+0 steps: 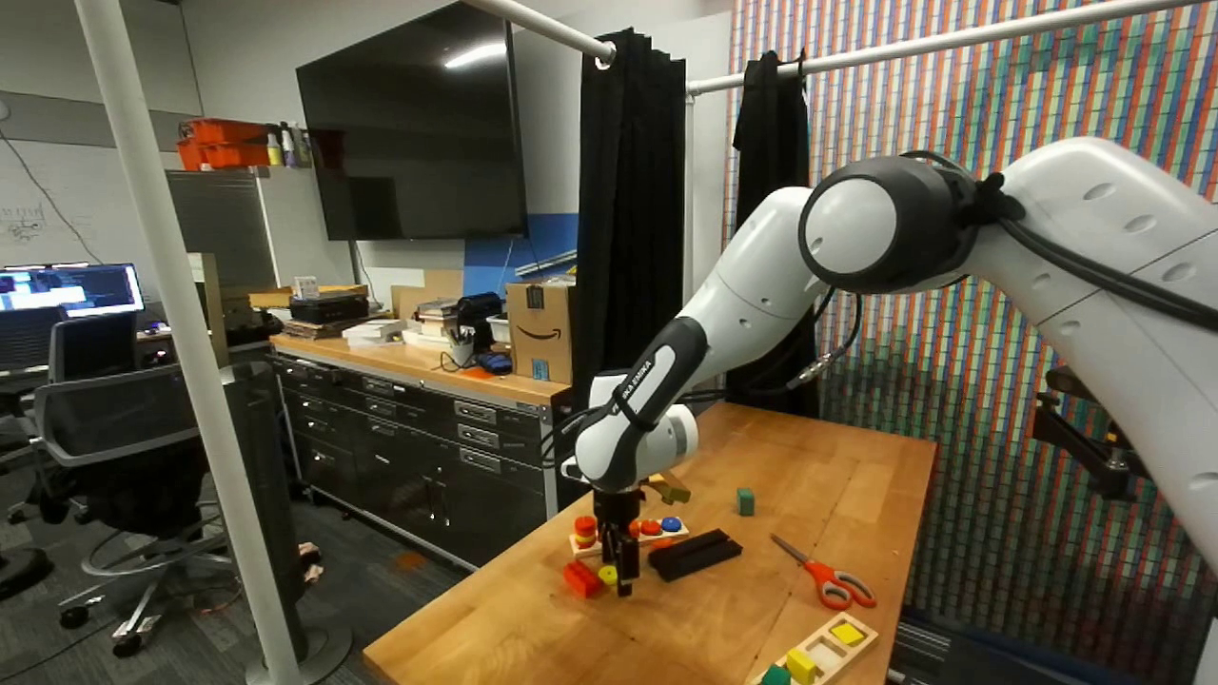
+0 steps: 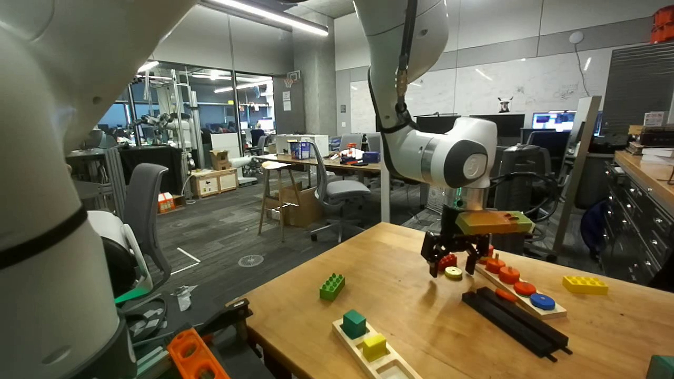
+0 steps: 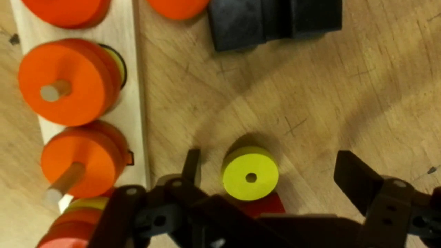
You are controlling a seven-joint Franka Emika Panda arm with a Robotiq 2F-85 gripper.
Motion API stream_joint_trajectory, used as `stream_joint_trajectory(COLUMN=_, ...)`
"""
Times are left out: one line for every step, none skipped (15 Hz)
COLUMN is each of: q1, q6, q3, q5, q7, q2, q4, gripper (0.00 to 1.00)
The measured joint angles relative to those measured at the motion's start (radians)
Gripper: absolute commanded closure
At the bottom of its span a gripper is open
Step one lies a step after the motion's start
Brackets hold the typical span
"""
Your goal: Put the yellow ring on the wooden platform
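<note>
The yellow ring [image 3: 237,179] lies flat on the table with its hole facing up. It also shows in both exterior views [image 1: 608,575] [image 2: 453,273]. My gripper [image 3: 268,162] is open and empty just above the table, with the ring between its fingers, closer to the left finger in the wrist view. Neither finger appears to touch it. The gripper also shows in both exterior views [image 1: 618,569] [image 2: 451,267]. The wooden platform [image 3: 132,110], a long pale board with pegs and orange, red, yellow and blue rings, lies beside it; an exterior view shows it too [image 2: 554,314].
A red block [image 3: 265,206] sits right against or very close to the ring. A black grooved bar [image 2: 513,321] and a loose orange piece [image 2: 505,295] lie by the platform. Scissors [image 1: 835,588], a block tray [image 1: 861,639], green [image 2: 332,287] and yellow bricks [image 2: 584,285] are around.
</note>
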Motion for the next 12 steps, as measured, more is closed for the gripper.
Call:
stream_joint_trajectory(q1=0.0, q6=-0.001, q3=0.0, q5=0.0, q7=0.0, q2=0.002, q4=0.002, gripper=0.0)
stream_joint_trajectory(q1=0.0, q6=-0.001, q3=0.0, q5=0.0, q7=0.0, q2=0.003, q4=0.004, gripper=0.0)
stream_joint_trajectory(q1=0.0, q6=-0.001, q3=0.0, q5=0.0, q7=0.0, q2=0.004, q4=0.004, gripper=0.0)
stream_joint_trajectory(q1=0.0, q6=-0.001, q3=0.0, q5=0.0, q7=0.0, q2=0.005, q4=0.004, gripper=0.0)
stream_joint_trajectory(q1=0.0, q6=-0.001, q3=0.0, q5=0.0, q7=0.0, q2=0.006, q4=0.004, gripper=0.0)
stream_joint_trajectory(q1=0.0, q6=-0.001, q3=0.0, q5=0.0, q7=0.0, q2=0.006, q4=0.004, gripper=0.0)
stream_joint_trajectory(q1=0.0, q6=-0.001, q3=0.0, q5=0.0, q7=0.0, q2=0.006, q4=0.004, gripper=0.0)
stream_joint_trajectory(q1=0.0, q6=-0.001, q3=0.0, q5=0.0, q7=0.0, q2=0.007, q4=0.004, gripper=0.0)
stream_joint_trajectory(q1=0.0, q6=-0.001, q3=0.0, q5=0.0, q7=0.0, q2=0.007, q4=0.004, gripper=0.0)
stream_joint_trajectory(q1=0.0, q6=-0.001, q3=0.0, q5=0.0, q7=0.0, q2=0.007, q4=0.004, gripper=0.0)
stream_joint_trajectory(q1=0.0, q6=-0.001, q3=0.0, q5=0.0, q7=0.0, q2=0.007, q4=0.004, gripper=0.25)
stream_joint_trajectory(q1=0.0, q6=-0.001, q3=0.0, q5=0.0, q7=0.0, q2=0.007, q4=0.004, gripper=0.28)
